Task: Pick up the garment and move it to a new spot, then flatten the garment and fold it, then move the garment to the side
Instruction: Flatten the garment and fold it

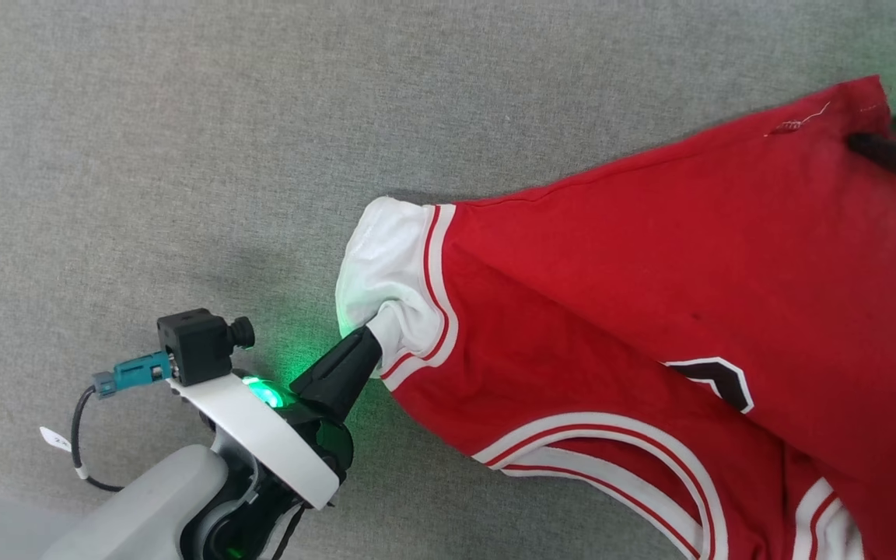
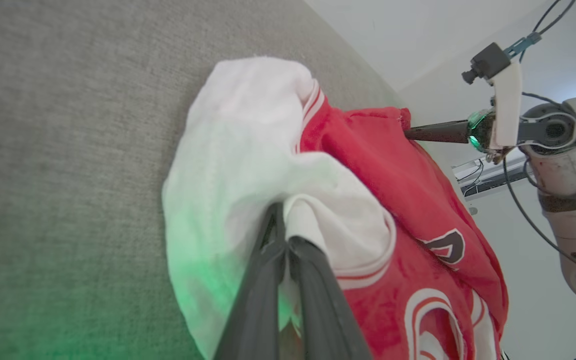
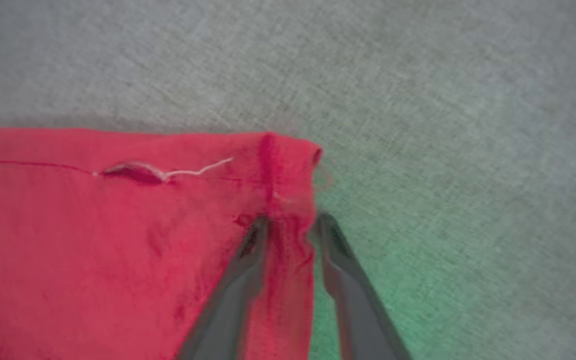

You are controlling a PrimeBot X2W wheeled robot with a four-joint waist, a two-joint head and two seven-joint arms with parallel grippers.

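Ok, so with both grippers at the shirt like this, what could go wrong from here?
The right gripper straddles only the hem corner of the garment, so a thin bite might slip once pulled. A split seam with a loose thread sits close by; stretching could open it further. The left gripper is shut on a bunched wad of the white sleeve, which may end up crumpled when flattening.

The white sleeve (image 2: 238, 150) of the garment (image 2: 393, 180) is pinched by the left gripper (image 2: 284, 220). The red hem (image 2: 397, 117) is touched by the right gripper (image 2: 410, 133).
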